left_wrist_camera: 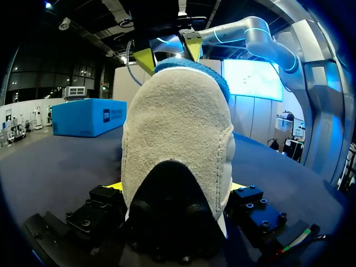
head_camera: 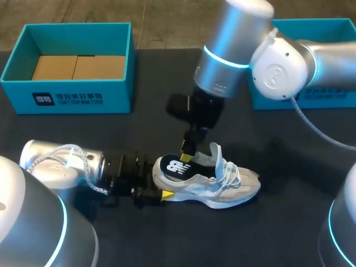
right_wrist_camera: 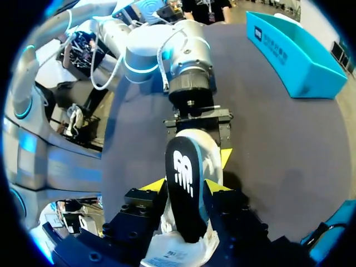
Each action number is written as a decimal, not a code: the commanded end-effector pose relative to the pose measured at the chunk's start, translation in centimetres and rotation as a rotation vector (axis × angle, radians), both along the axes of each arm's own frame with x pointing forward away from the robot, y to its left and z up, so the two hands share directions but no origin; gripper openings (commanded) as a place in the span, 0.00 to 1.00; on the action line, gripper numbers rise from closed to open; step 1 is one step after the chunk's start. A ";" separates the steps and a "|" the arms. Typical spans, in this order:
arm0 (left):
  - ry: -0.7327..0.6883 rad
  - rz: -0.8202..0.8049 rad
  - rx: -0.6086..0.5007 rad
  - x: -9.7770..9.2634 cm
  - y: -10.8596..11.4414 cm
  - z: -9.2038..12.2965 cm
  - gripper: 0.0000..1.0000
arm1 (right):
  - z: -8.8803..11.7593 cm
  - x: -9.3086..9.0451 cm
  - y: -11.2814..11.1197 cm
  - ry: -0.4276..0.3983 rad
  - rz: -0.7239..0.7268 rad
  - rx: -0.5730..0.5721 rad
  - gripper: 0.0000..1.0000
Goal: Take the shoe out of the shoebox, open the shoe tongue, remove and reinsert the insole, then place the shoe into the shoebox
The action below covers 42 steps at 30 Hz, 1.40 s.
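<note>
Dark bench (head_camera: 289, 222), w/ a teal shoebox (head_camera: 67, 97) at its far left, well apart from the work. Shoe (head_camera: 222, 186) sits on its sole mid-bench. L end effector (head_camera: 161, 183) is clenched on the heel from both sides. R end effector (head_camera: 187, 156) pinches the insole (head_camera: 177, 167): heel end above the collar, rest inside. Prob. mid insole step. To do it well: firm heel clamp, move insole along the shoe's length, no twist, tongue (head_camera: 216, 158) fwd so the toe end doesn't snag.

Silver arms (head_camera: 236, 41), glowing cyan joint rings (head_camera: 222, 57)
</note>
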<state>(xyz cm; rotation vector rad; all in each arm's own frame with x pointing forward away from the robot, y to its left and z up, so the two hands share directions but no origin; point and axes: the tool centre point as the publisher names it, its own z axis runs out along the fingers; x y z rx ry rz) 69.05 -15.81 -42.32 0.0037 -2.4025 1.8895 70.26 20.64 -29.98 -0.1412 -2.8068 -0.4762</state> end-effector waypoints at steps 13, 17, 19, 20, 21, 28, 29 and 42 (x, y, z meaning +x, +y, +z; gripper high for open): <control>0.001 0.001 0.004 0.0 0.0 -0.4 0.00 | 0.2 1.5 -0.2 0.084 0.068 0.079 0.47; 0.001 0.001 0.004 0.0 0.0 -0.4 0.00 | 0.2 1.5 -0.2 0.084 0.068 0.079 0.44; 0.001 0.001 0.004 0.0 0.0 -0.4 0.00 | 0.2 1.5 -0.2 0.084 0.068 0.079 0.39; 0.001 0.001 0.004 0.0 0.0 -0.4 0.00 | 0.2 1.5 -0.2 0.084 0.068 0.079 0.39; 0.001 0.001 0.004 0.0 0.0 -0.4 0.00 | 0.2 1.5 -0.2 0.084 0.068 0.079 0.37; 0.001 0.001 0.004 0.0 0.0 -0.4 0.00 | -0.7 1.7 0.0 0.158 0.078 0.074 0.44; 0.001 0.001 0.004 0.0 0.0 -0.4 0.00 | -0.8 1.8 0.1 0.176 0.085 0.068 0.44; 0.001 0.001 0.004 0.0 0.0 -0.4 0.00 | -2.5 2.9 0.6 0.274 0.113 0.089 0.45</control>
